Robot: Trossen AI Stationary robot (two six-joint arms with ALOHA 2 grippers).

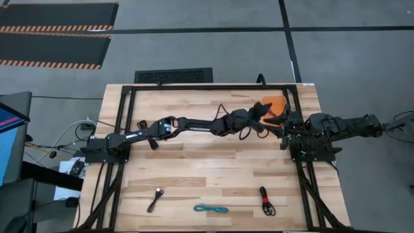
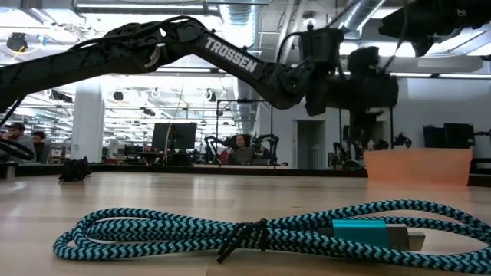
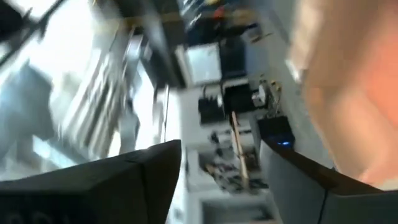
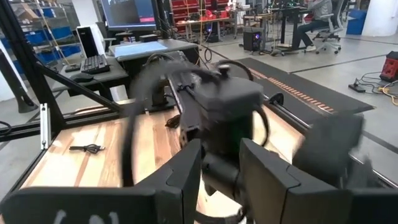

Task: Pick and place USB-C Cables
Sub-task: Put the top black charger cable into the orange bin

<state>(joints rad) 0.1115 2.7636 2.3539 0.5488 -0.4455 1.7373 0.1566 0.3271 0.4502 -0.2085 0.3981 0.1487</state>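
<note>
Three bundled USB-C cables lie along the table's near edge: black-grey point(image 1: 155, 199), teal point(image 1: 211, 209) point(image 2: 253, 230) and black with red point(image 1: 266, 200). The magenta-red cable does not show. My left arm reaches across the table. Its gripper point(image 1: 264, 111) point(image 3: 221, 149) is open with nothing between the fingers, raised over the near-left edge of the flat orange tray point(image 1: 277, 103) point(image 2: 418, 165) point(image 3: 348, 93). My right gripper point(image 1: 288, 129) point(image 4: 221, 155) waits by the table's right edge, close to the tray, with a narrow gap between its fingers.
The orange tray sits at the table's far right, between the two arms. A black frame point(image 1: 129, 90) runs along the table's far and side edges. The wood between the arms and the near-edge cables is bare. People sit in the room behind the table.
</note>
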